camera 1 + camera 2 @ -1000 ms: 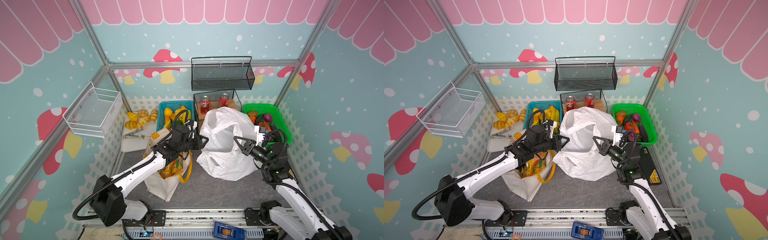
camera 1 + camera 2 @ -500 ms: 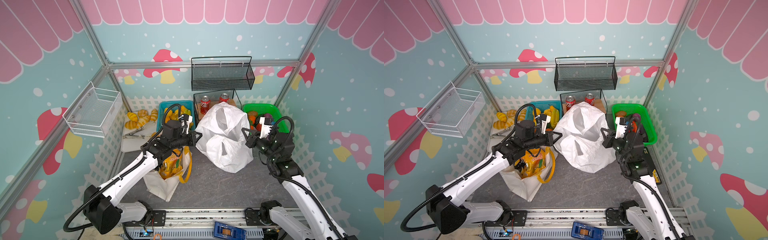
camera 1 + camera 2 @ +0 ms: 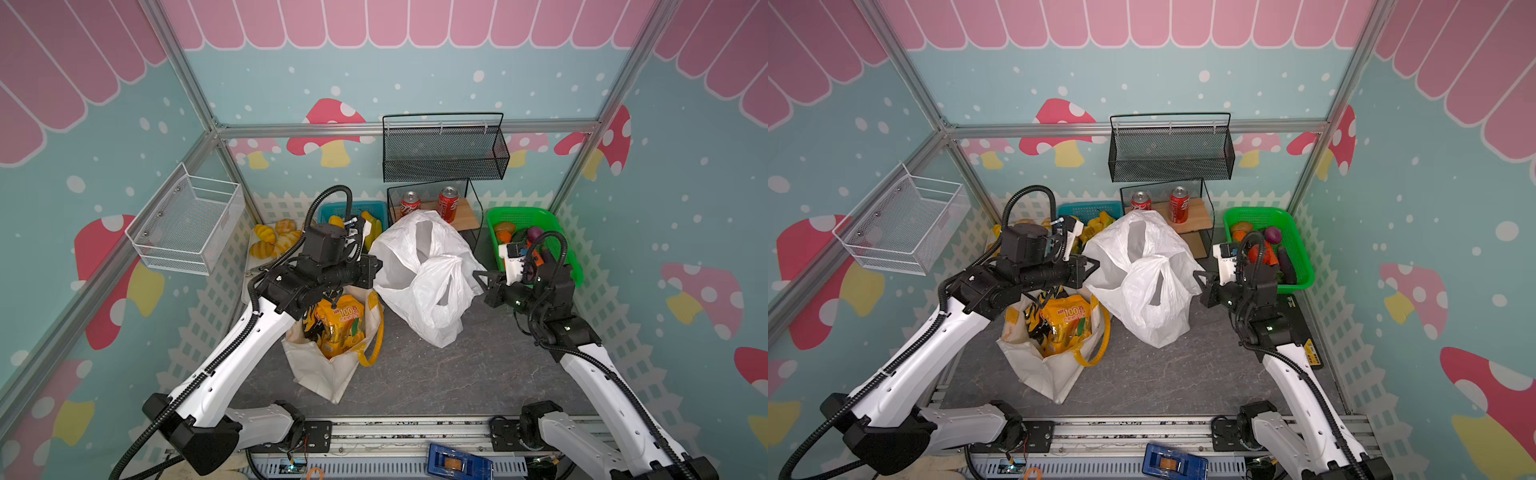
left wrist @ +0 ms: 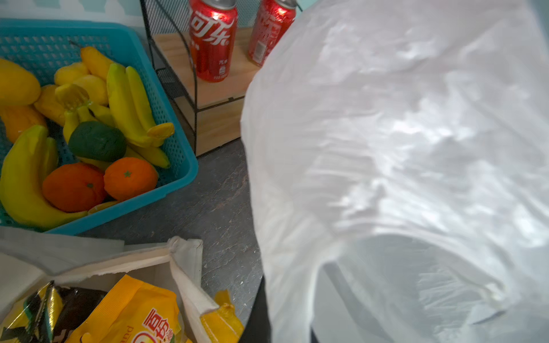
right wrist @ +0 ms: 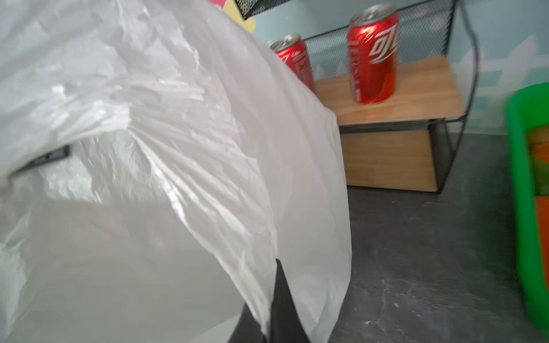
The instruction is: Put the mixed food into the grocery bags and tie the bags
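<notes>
The white plastic carrier bag (image 3: 419, 286) (image 3: 1142, 286) stands in the middle of the grey table, its loop handles up. My left gripper (image 3: 376, 266) (image 4: 285, 335) is shut on its left edge, with film pinched between the dark fingers. My right gripper (image 3: 478, 276) (image 5: 266, 322) is shut on its right edge. The cream tote (image 3: 328, 374) (image 3: 1050, 374) lies open in front of the left arm. It holds the orange-yellow packet (image 3: 340, 320) (image 4: 127, 314) and the black-and-yellow packet (image 3: 1034, 326) (image 4: 68, 308). A purple eggplant (image 3: 534, 232) and an orange carrot (image 3: 503, 237) lie in the green basket (image 3: 519, 214).
A blue basket (image 4: 178, 166) of bananas and oranges sits behind the tote. Two red cans (image 3: 449, 205) stand on a wire-and-wood rack (image 5: 386, 148) behind the bag. A white wire basket (image 3: 187, 224) hangs on the left wall and a black mesh one (image 3: 444, 151) on the back wall.
My left gripper has closed on the bag's left edge and drawn back leftward. The right gripper, still shut on the bag, has barely moved. The bag now stands taller and narrower.
</notes>
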Controlling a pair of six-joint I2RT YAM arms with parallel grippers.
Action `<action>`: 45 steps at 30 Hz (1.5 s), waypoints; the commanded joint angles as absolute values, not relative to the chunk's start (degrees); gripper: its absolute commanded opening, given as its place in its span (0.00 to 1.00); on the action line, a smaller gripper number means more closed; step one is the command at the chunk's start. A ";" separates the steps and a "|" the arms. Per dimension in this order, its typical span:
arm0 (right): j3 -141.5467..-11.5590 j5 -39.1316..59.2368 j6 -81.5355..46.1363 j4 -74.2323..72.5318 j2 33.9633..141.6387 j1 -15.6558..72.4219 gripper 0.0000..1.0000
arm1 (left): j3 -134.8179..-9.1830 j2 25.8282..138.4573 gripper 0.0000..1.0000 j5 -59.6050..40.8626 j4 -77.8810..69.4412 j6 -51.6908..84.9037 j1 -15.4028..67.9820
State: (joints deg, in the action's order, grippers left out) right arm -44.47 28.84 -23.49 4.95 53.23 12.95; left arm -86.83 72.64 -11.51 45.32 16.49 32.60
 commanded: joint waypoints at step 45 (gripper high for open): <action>-49.40 0.63 -6.33 -4.11 55.45 22.84 0.28 | -107.79 95.87 0.00 -17.75 63.88 3.75 39.99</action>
